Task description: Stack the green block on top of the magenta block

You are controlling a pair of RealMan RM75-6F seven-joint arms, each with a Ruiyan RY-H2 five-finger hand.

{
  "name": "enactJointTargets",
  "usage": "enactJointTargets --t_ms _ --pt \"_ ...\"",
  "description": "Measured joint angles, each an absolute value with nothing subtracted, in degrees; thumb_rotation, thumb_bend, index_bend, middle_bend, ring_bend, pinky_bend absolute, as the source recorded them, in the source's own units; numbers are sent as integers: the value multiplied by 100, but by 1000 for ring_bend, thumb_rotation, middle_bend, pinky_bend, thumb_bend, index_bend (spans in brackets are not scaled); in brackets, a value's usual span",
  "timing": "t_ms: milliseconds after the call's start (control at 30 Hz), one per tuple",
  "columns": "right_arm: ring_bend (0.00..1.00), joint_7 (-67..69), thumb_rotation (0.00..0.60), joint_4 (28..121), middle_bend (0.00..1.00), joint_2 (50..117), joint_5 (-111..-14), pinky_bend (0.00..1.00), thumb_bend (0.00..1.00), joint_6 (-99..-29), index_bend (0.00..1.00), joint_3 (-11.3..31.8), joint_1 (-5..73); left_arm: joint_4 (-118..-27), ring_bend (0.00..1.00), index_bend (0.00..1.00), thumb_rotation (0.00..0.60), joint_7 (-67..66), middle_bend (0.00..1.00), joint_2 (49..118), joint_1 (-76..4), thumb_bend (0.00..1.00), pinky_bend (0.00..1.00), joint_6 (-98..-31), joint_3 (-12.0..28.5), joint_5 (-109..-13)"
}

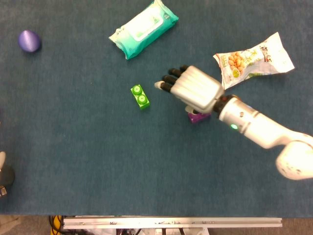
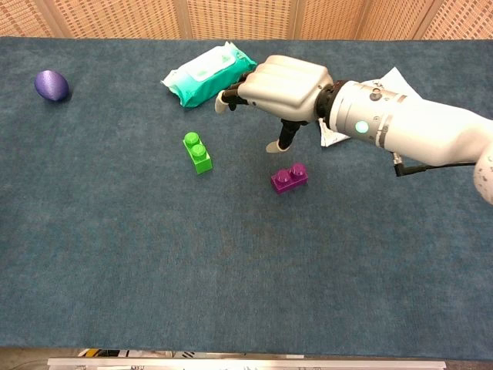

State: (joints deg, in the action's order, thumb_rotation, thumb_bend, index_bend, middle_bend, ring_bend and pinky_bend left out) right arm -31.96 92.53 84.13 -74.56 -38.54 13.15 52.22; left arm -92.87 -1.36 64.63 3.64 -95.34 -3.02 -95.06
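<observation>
Green block (image 1: pixel 140 96) lies flat on the blue-carpeted worktop (image 1: pixel 88 161), studs up, long axis running slightly diagonal. Nothing touches it. Magenta block (image 2: pixel 289 177) sits well apart to its right, also studs up; in the head view it is mostly hidden under the right arm, only a lower edge showing.

Right robot hand (image 1: pixel 191 89) hovers between the two blocks, palm down, fingers (image 1: pixel 168 82) extended and spread toward the green block, thumb hanging below in the chest view. It holds nothing and is clearly above the worktop, not touching either block. Left robot hand (image 1: pixel 3 169): only a sliver at the frame edge in the head view; whether its fingers are apart or curled cannot be told.

Handling judgement: the green block looks like rigid moulded plastic, light, smooth-sided, not fragile. Smooth faces may slip under a loose pinch, and a light block could skate on the carpet if nudged sideways. Best hold: pinch across the two long side faces, thumb on one and a finger opposite, below stud level, leaving the underside free to seat on the magenta studs. Keep it level; a tilted block will not mate.

Elsewhere: wipes pack (image 1: pixel 144 28) close behind the green block; snack bag (image 1: pixel 254 58), purple egg (image 1: pixel 29 40), both farther off.
</observation>
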Motion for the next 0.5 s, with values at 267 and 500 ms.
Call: enactJointTargets --t_ms 267,500 --pt "222 -3545 600 8515 286 9009 -6949 364 119 -3593 216 1301 5851 -9259 285 254 600 -71 279 6460 403 292 195 -9586 -277 -9483" --pt "222 -3642 600 7916 286 9458 -6589 364 120 -3391 216 1241 6303 -9210 285 254 600 -7 279 6454 454 292 195 -9642 -255 -9439"
